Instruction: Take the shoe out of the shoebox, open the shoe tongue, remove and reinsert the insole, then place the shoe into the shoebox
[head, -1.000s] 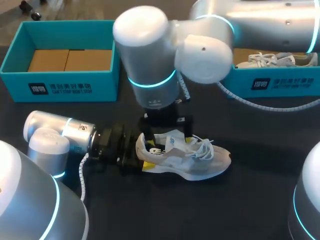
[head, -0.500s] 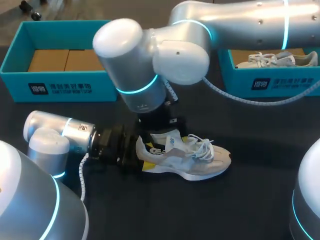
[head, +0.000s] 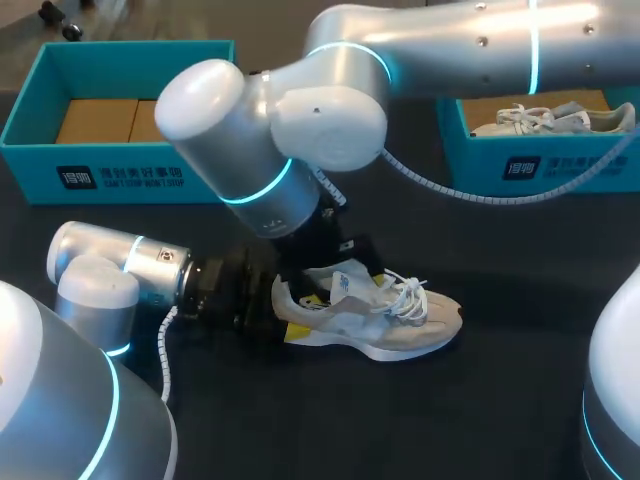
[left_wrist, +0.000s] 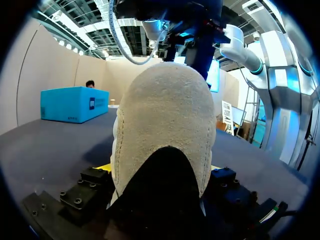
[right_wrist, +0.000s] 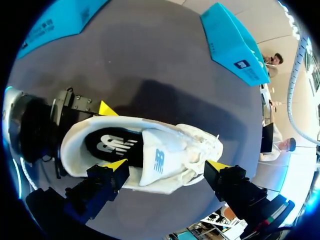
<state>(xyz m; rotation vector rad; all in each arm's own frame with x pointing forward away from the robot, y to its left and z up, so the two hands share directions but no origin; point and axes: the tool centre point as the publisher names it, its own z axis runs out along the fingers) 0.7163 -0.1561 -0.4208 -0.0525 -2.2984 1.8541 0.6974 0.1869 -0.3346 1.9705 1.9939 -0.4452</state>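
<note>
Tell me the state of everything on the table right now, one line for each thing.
shoe: out of its box, standing on its sole
tongue: lifted, shoe mouth open
insole: in place inside the shoe
left hand: shut on the shoe's heel
right hand: open, above the shoe
left box: open, holds cardboard, no shoe
right box: open, holds another shoe

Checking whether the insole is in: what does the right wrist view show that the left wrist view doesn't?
Only the right wrist view: the shoe's opening from above, with dark insole, tongue and laces, under the open right hand. Only the left wrist view: the heel's fabric close up, held by the left hand. Both: the shoe on the table, a teal shoebox.
</note>
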